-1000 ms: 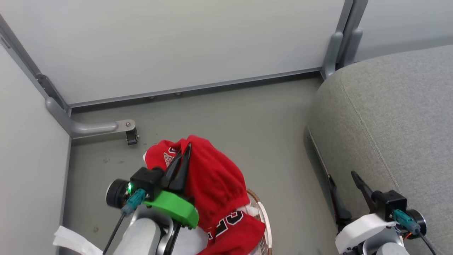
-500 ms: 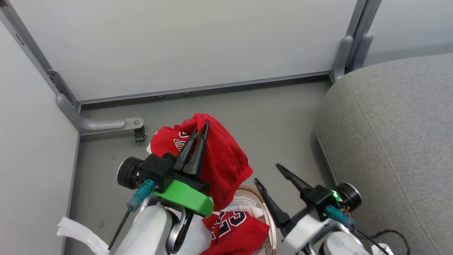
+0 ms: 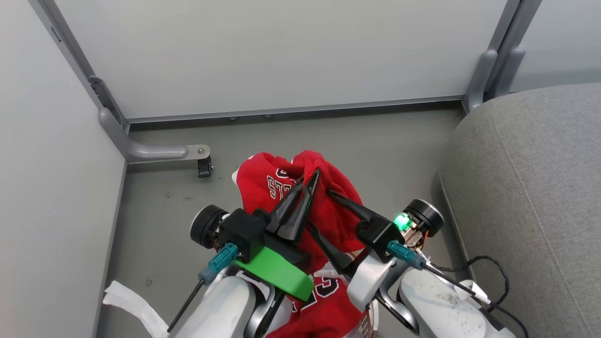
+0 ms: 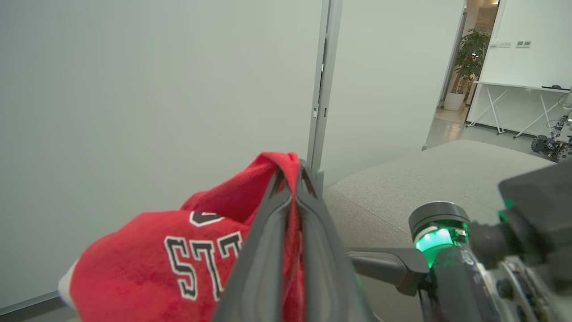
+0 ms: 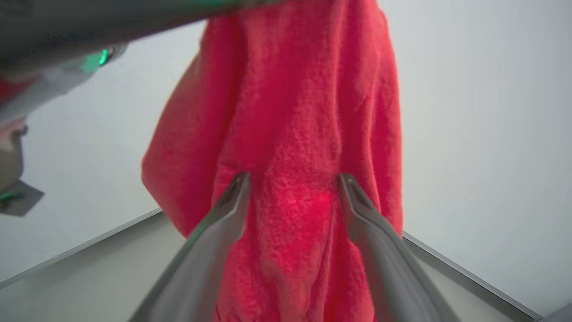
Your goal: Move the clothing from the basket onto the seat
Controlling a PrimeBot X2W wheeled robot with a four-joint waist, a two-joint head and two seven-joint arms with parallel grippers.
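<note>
A red jersey of the clothing hangs lifted above the floor, with my left gripper shut on a fold at its top. The left wrist view shows the fingers pinched together on the red cloth. My right gripper is open just right of it. Its two fingers straddle the hanging fabric; whether they touch it I cannot tell. Another red jersey lies below in the basket, which my arms mostly hide. The grey seat fills the right side.
Pale partition panels close the far and left sides, and a metal foot with a caster juts from the left corner. A white strip hangs from my left arm at lower left. A black cable loops beside my right arm.
The head camera has shifted. My left gripper has raised the jersey higher. My right gripper has swung left from beside the seat to the hanging jersey, staying open.
</note>
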